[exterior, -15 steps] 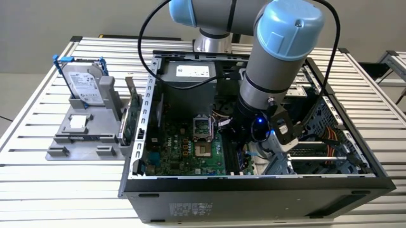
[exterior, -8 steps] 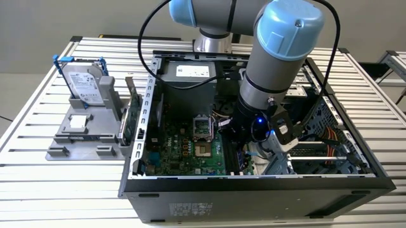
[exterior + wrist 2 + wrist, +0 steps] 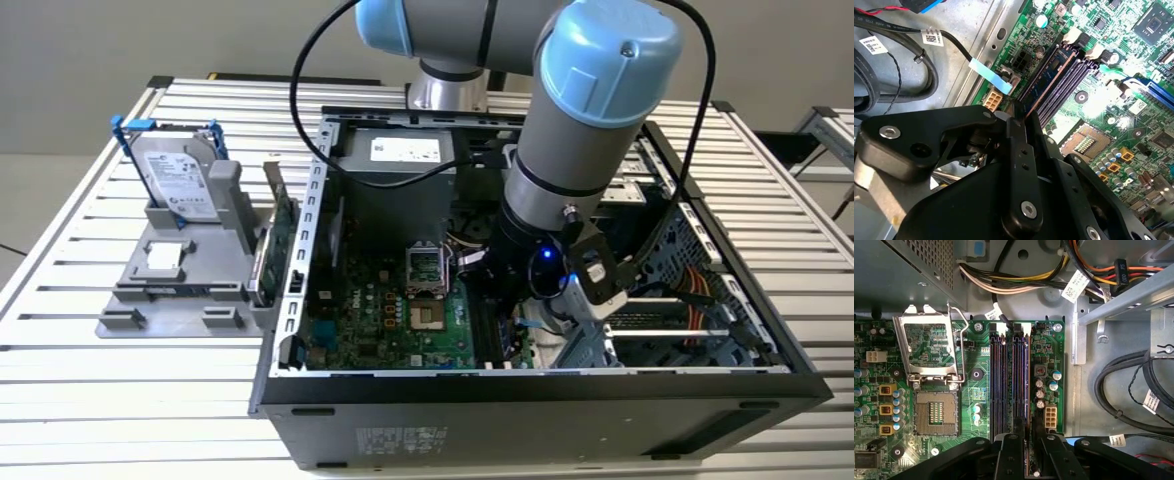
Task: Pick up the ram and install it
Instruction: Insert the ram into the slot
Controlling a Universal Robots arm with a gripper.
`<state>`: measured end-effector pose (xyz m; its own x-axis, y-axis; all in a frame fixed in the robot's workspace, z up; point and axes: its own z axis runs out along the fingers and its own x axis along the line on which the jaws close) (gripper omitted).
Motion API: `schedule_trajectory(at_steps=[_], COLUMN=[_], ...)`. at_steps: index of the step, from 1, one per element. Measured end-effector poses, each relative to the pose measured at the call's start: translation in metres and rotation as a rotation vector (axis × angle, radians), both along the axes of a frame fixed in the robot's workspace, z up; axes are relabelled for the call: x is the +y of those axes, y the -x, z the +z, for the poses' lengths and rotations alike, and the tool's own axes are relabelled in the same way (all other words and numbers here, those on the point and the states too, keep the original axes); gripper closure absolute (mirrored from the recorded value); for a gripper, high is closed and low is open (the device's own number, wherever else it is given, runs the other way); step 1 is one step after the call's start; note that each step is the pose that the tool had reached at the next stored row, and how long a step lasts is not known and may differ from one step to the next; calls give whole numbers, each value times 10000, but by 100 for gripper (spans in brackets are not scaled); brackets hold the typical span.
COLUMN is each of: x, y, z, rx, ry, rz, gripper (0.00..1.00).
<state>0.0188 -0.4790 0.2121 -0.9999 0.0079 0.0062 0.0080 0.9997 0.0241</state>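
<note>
Black fingers of my gripper open around the ram, its edge seated along the memory slots, motherboard beneath, computer case open.

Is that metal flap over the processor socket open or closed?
Open. In the first wrist view, the socket's metal frame is swung back, leaving the contact grid uncovered.
</note>
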Motion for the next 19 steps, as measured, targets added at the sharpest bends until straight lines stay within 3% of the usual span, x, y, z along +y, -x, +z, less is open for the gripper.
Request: schedule_trajectory(at_steps=[9,19], x=[0,-4], y=[0,0], z=[13,271], rx=[0,18], ry=[18,20], rz=[0,0], gripper=[0,0])
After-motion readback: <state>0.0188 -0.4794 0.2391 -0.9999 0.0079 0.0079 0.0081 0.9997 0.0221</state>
